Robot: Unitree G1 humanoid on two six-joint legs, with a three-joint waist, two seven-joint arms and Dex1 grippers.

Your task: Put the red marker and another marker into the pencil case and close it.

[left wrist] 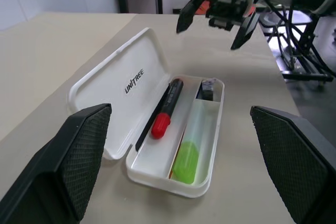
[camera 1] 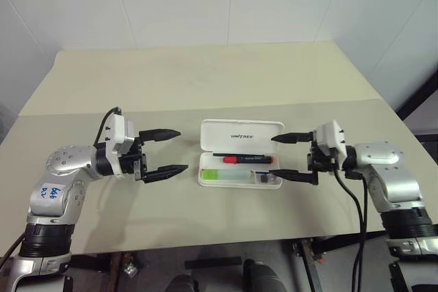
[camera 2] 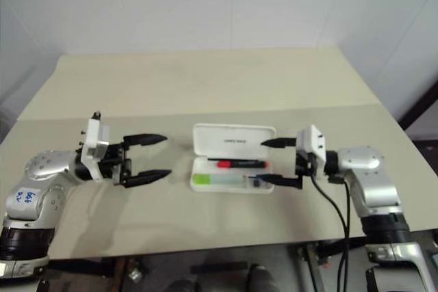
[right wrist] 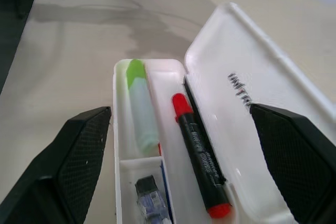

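The left pincer (camera 1: 164,150) hangs released just above the tabletop (camera 1: 205,80), its two black fingers spread wide and holding nothing, pointing toward the pencil case (camera 1: 239,153), which lies a short way beyond its fingertips. The case sits open between the two pincers, its lid laid back flat on the side away from the robot. Inside the tray, the red marker (left wrist: 165,109) lies along the hinge side and the lime-green highlighter (left wrist: 190,148) lies in the lane nearer the robot; a small dark item (left wrist: 209,89) sits in the end pocket closest to the right pincer. The right pincer (camera 1: 286,156) is likewise released and empty, its fingertips right at the case's end, one over the lid corner and one beside the tray.

Both markers look settled in the tray, so the step in hand is probably the closing. To do it well, one pincer would best steady the tray while the other gets a fingertip under the lid's far edge and swings it over the hinge. Check first that the marker's cap end sits below the rim, then press down evenly along the front edge until it latches.
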